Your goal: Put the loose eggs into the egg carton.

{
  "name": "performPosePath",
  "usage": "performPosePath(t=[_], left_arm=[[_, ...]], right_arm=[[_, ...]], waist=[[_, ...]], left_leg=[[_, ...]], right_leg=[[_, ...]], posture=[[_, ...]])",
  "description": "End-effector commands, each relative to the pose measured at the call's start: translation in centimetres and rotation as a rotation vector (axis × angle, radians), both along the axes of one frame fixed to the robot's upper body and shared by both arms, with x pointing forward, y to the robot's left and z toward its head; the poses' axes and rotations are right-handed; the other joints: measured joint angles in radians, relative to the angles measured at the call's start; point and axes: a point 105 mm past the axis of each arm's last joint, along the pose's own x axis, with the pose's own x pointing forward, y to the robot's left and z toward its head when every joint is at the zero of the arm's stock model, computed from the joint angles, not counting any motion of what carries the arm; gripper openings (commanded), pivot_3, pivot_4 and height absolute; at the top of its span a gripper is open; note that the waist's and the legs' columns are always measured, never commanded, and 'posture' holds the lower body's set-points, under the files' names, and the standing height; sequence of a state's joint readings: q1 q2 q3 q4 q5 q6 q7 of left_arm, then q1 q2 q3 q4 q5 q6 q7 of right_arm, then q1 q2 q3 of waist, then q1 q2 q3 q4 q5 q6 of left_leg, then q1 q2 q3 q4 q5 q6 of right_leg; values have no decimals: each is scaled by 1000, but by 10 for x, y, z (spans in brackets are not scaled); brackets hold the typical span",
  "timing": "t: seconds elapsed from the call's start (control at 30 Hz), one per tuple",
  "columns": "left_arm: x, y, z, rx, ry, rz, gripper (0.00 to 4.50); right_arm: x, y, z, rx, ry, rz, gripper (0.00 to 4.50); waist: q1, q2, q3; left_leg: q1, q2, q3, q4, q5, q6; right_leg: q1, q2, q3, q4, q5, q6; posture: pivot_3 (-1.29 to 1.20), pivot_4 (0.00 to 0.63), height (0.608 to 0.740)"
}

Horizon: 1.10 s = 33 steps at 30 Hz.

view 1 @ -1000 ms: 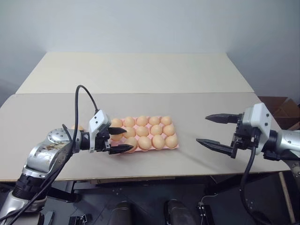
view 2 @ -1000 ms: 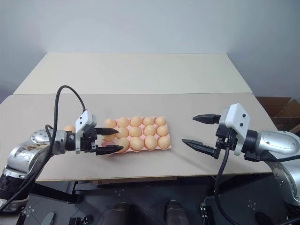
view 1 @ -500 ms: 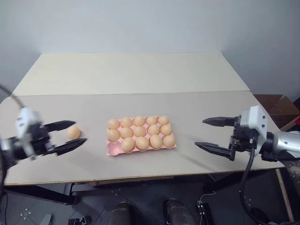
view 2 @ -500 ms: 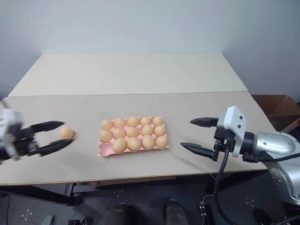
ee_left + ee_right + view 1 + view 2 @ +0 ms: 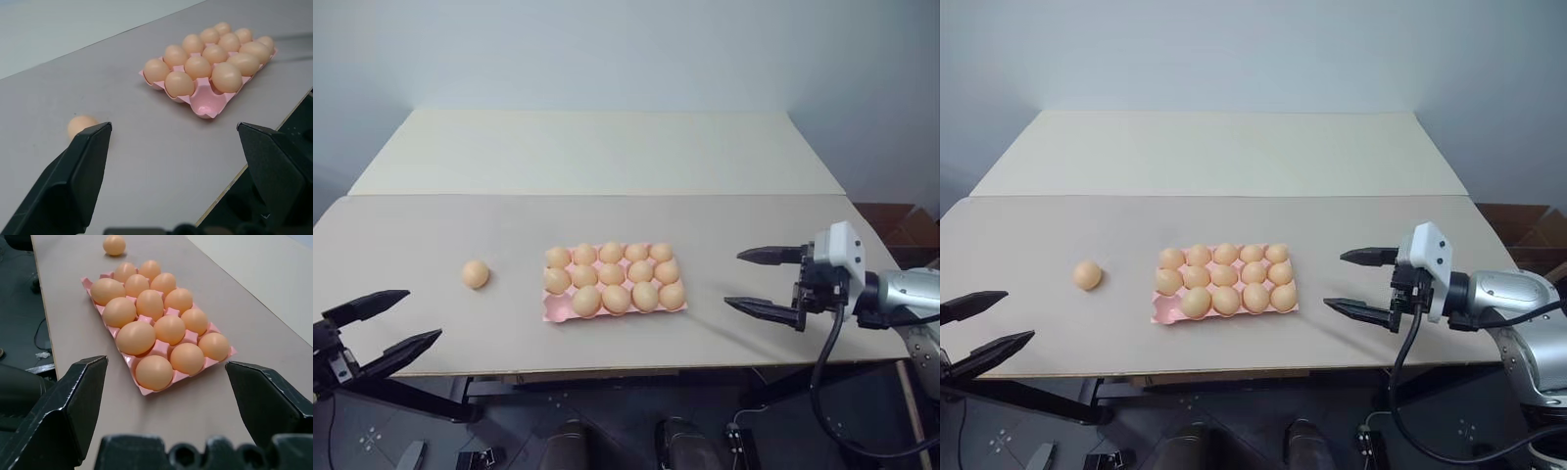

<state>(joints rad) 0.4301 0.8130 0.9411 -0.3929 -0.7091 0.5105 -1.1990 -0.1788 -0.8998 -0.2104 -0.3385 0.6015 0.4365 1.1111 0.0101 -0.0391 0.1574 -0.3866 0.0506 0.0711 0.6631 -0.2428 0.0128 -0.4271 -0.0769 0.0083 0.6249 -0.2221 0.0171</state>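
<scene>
The pink egg carton (image 5: pixel 554 312) lies near the table's front edge, a little left of centre. Eggs (image 5: pixel 616 277) fill its cups except the front-left corner cup (image 5: pixel 206 104), which is bare. One loose egg (image 5: pixel 476 274) rests on the table to the carton's left, also seen in the wrist views (image 5: pixel 79 125) (image 5: pixel 114 245). My left gripper (image 5: pixel 424 313) hangs open and empty off the front-left table edge, nearer than the loose egg. To the right of the carton my right gripper (image 5: pixel 732 278) is open and empty above the table.
The carton and egg sit on the front table (image 5: pixel 754 220). A second table (image 5: pixel 597 147) butts against it at the back. A cardboard box (image 5: pixel 899 223) stands on the floor at the far right.
My left gripper has drawn back from the carton's left end, going left and toward the table's front edge, still open and empty. The loose egg now lies uncovered. The right gripper has hardly moved.
</scene>
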Motion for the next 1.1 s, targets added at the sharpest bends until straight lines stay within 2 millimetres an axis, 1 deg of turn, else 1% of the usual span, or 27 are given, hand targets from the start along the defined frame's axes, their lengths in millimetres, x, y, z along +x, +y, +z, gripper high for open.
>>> performPosePath(t=[0.03,0.1,0.2,0.27,0.37,0.5,0.57,0.63,0.73,0.83,0.97,1.03,1.1], left_arm=[[-1,-2,9,13,-34,13,4467],[4,-4,9,12,-34,23,4467],[18,-5,8,-4,-31,99,4467],[31,-2,3,-36,-6,204,4467],[42,0,-4,-64,39,306,4467],[70,0,-13,-133,112,432,4467],[80,-1,-16,-142,139,480,4467],[89,4,-19,-133,149,557,4467],[104,17,-32,-137,227,708,4467],[118,11,-44,-128,289,726,4467],[145,-5,-58,-135,347,710,4467],[156,-11,-63,-127,371,711,4467],[163,-16,-65,-120,379,698,4467]], right_arm=[[-1,-1,12,-14,-54,12,4500],[0,-1,13,-13,-58,1,4500],[1,-1,13,-11,-61,-7,4500],[1,-1,15,-13,-64,-12,4500],[0,-1,18,-18,-69,-18,4500],[-2,-1,20,-19,-76,-29,4500],[-3,0,20,-16,-78,-33,4500],[-4,1,20,-14,-82,-37,4500],[-4,3,21,-7,-88,-40,4500],[-5,4,22,-7,-93,-38,4500],[-4,5,25,-5,-100,-35,4500],[-5,7,26,-5,-103,-24,4500],[-7,8,27,1,-103,-17,4500]], waist=[[-2,0,0],[-2,0,0],[0,0,0],[3,0,0],[1,0,0],[2,0,0],[1,-1,0],[0,-1,0],[-1,-1,0],[-1,-1,0],[2,-2,0],[2,-2,0],[2,-2,0]], left_leg=[[0,0,0,0,0,0],[0,0,0,0,0,0],[0,0,0,0,0,0],[1,-1,0,0,0,0],[1,0,0,0,0,0],[1,-1,-1,0,0,0],[1,-1,-1,0,0,0],[2,-1,-1,0,0,0],[1,-1,-1,0,0,0],[2,-1,-1,0,0,0],[2,-2,-1,0,0,0],[1,-3,-2,0,0,0],[1,-3,-2,0,0,0]], right_leg=[[0,0,0,0,0,0],[0,0,0,0,0,0],[0,0,0,0,0,0],[1,0,0,0,0,0],[2,0,0,0,0,1],[2,0,0,1,2,2],[2,1,0,1,3,3],[3,1,0,1,5,7],[2,1,0,1,8,3],[3,1,0,1,9,3],[3,1,0,1,9,2],[3,1,-1,1,9,2],[3,1,0,0,10,2]], posture=[[0,150,740],[0,150,740],[0,150,740],[0,150,740],[0,150,740],[0,150,740],[0,150,740],[0,150,740],[0,150,740],[0,150,740],[0,150,740],[0,150,740],[0,150,740]])
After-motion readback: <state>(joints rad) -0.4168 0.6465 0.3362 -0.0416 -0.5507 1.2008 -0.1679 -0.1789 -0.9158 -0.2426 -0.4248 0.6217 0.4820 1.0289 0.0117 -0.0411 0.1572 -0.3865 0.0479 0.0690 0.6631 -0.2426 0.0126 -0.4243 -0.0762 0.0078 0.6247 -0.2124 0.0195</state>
